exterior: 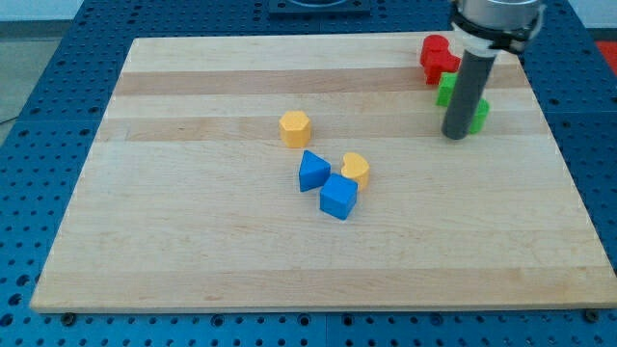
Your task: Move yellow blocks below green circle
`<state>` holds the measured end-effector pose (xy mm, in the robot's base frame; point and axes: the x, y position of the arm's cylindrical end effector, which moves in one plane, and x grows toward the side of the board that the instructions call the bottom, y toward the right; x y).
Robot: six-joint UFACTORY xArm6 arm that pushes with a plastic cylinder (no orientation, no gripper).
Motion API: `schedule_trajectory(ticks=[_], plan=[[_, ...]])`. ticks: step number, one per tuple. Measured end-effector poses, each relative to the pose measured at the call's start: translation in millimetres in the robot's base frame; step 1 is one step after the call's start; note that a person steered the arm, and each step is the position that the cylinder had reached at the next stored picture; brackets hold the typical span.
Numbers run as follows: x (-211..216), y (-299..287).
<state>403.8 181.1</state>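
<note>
**Tip parked at the greens, both yellows not yet pushed**

No fingers on this rig, so nothing is clenched or grasping. Just a rod, and my tip [458,136] sits on the bench [193,251] near the top-right corner.

Where things are:
- Green blocks: one [446,89] peeks out on the view's left of the rod, another [479,116] on its right. The rod hides most of both, so I cannot tell which is the circle, nor whether the tip touches either. It is at least just beside them.
- Red blocks [439,58]: clustered just above the greens, close to the top edge.
- Yellow hexagon [295,127]: alone, around bench centre, slightly toward the top edge.
- Yellow heart [356,168]: lower and to the view's right of the hexagon, touching or nearly touching the blue cube [338,197], with the blue wedge [312,171] just to its left.

Judgement on layout: both yellows are well apart from the greens, so the task looks barely started. The target spot, toward the bottom edge from the greens, is open wood. The tip is on the wrong side for a push; it likely needs to swing round to the left of a yellow and drive it toward the right edge.

Risks: the heart is boxed in by the blues, so a sloppy line drags them along. The hexagon has a clean path and looks like the easier first move.
</note>
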Motion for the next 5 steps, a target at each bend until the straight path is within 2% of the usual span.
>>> schedule_trajectory(ticks=[3,4,5], plan=[[12.5,17.8],[26.3,-38.8],[-12.8,-99.4]])
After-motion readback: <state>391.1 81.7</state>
